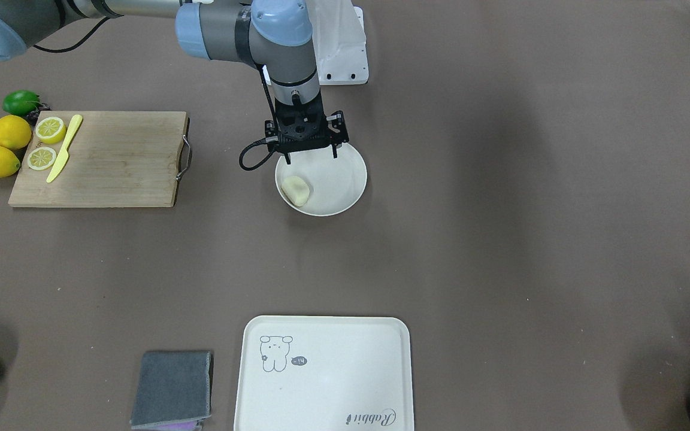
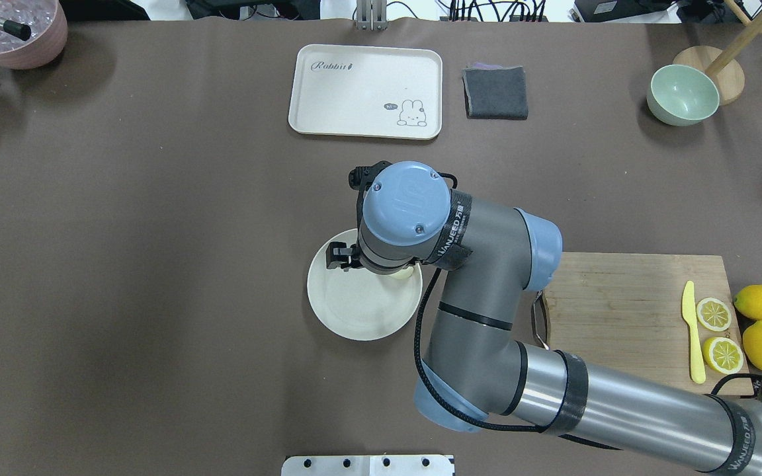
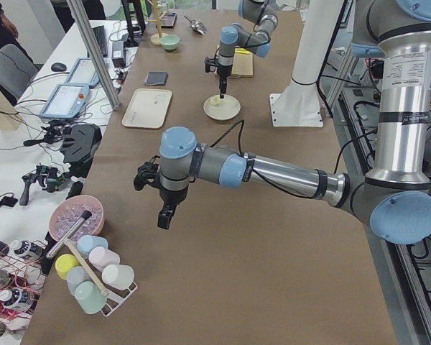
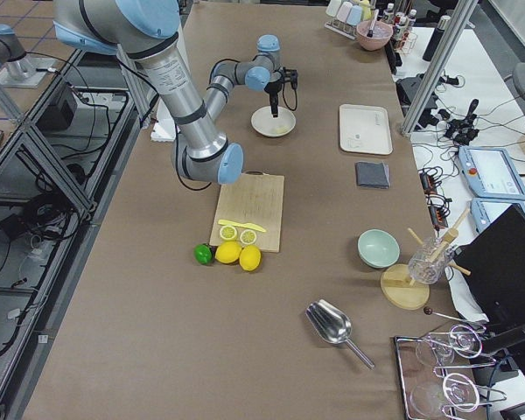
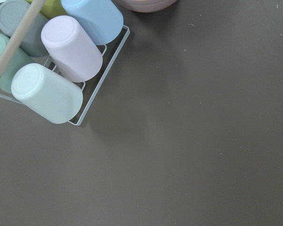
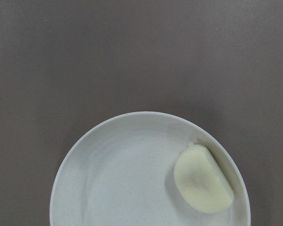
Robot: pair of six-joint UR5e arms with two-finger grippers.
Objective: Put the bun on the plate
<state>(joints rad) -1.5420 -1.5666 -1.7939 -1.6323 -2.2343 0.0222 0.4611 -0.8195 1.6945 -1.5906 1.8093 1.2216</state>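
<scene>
The pale cream bun (image 1: pixel 296 190) lies inside the round off-white plate (image 1: pixel 354 179), against its rim. The right wrist view shows the bun (image 6: pixel 203 179) at the plate's (image 6: pixel 108 179) lower right, with no fingers in frame. My right gripper (image 1: pixel 311 157) hangs open just above the plate's robot-side edge, with nothing between its fingertips (image 1: pixel 288 158). From overhead the right wrist hides most of the bun (image 2: pixel 402 273). My left gripper (image 3: pixel 165 215) hovers over bare table far from the plate. Only the left side view shows it, so I cannot tell its state.
A wooden cutting board (image 1: pixel 99 158) holds lemon slices (image 1: pixel 50 129) and a yellow knife (image 1: pixel 64 148), with whole lemons (image 1: pixel 11 131) beside it. A cream tray (image 1: pixel 321 377) and grey cloth (image 1: pixel 171 389) lie at the far edge. A cup rack (image 5: pixel 61 70) sits below the left wrist.
</scene>
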